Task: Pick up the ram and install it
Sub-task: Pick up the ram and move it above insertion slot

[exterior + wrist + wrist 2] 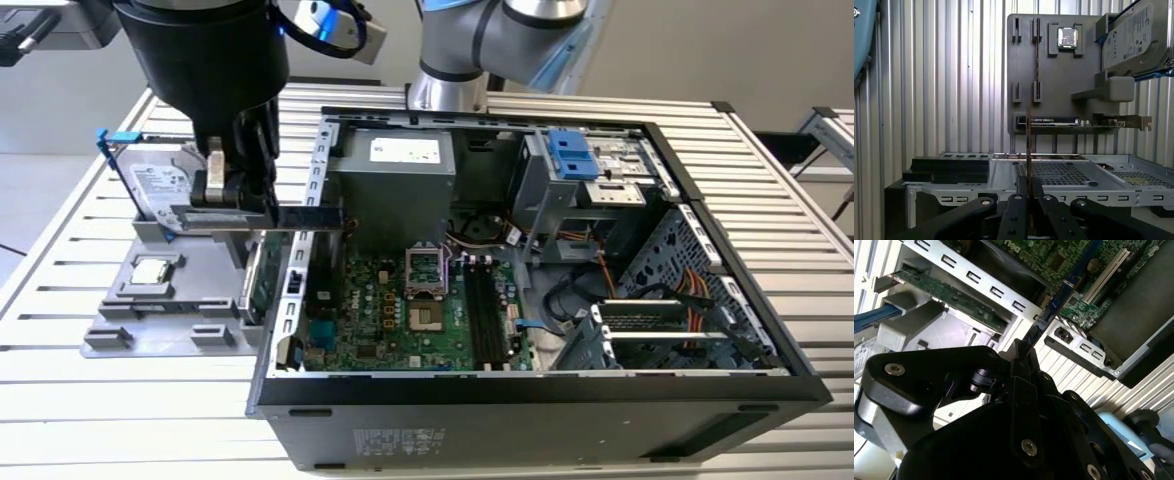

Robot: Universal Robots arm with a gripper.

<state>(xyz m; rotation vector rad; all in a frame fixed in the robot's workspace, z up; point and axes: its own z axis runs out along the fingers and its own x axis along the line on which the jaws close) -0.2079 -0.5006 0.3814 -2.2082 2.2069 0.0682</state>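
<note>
Black linkages of the tool [1028,186] sit closest in both wrist views. Its fingers are clamped together on the ram [1028,140], which shows as a thin edge running out from between the fingertips. In the exterior view the stick hangs level and on edge below the tool. It is over the case [534,385] wall on the exterior view's left, between the grey tray [134,335] and the board [387,310].

Gripping it by the flat faces probably leaves the lower edge free, which is the edge a slot has to take. The thin, upright hold would also let it pass the metal wall without catching.

The tray lies on the slatted surface [80,400] just beside the case, and its cradles keep each part apart for a straight pinch. The drive [167,185] leans in its bracket, the processor [154,270] lies flat in a pocket, and a green card [267,275] stands at the edge nearest the case.

The case lies on its side with the panel off, so the board faces up and can be reached from above. The long black slots [483,322] lie near the board's middle, well apart from the ram, so by my reading the stick is lifted but not yet seated.
</note>
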